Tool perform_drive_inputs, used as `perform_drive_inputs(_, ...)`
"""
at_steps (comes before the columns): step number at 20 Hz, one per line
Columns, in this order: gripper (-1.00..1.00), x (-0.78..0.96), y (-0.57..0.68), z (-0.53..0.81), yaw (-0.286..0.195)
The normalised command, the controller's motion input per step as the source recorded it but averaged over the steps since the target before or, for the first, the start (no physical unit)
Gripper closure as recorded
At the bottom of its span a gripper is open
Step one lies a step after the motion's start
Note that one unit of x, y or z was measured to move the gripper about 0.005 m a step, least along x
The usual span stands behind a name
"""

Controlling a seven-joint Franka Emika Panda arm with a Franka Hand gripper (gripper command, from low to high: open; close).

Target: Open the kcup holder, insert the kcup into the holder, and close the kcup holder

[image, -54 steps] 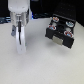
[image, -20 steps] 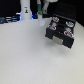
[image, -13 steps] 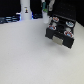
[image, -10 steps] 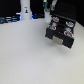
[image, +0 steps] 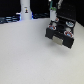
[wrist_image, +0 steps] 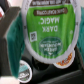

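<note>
— What's nearest the wrist camera?
— The kcup (wrist_image: 47, 31), its green "Dark Magic" lid filling the view, clenched between the jaws of the gripper (wrist_image: 46, 30).

— And beyond it?
— The open drawer of the holder (image: 61, 31), other pods (wrist_image: 26, 71) sitting in its round slots.

— Where is the holder?
— On the white worktop (image: 27, 55), at the exterior view's right, the arm above it. A white post (image: 25, 10) stands farther back.

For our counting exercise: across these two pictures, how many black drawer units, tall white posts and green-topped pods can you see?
kcup holder: 1
white post: 1
green-topped kcup: 1
Total: 3
</note>
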Motion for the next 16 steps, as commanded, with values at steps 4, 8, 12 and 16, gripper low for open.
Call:
perform_drive_inputs(4, 1.0, 0.06, 0.18, 0.0, 0.013)
perform_drive_inputs(8, 1.0, 0.12, 0.25, 0.01, 0.012)
perform_drive_inputs(12, 1.0, 0.08, 0.13, 0.02, 0.005)
perform_drive_inputs(16, 1.0, 0.25, 0.24, 0.12, 0.0)
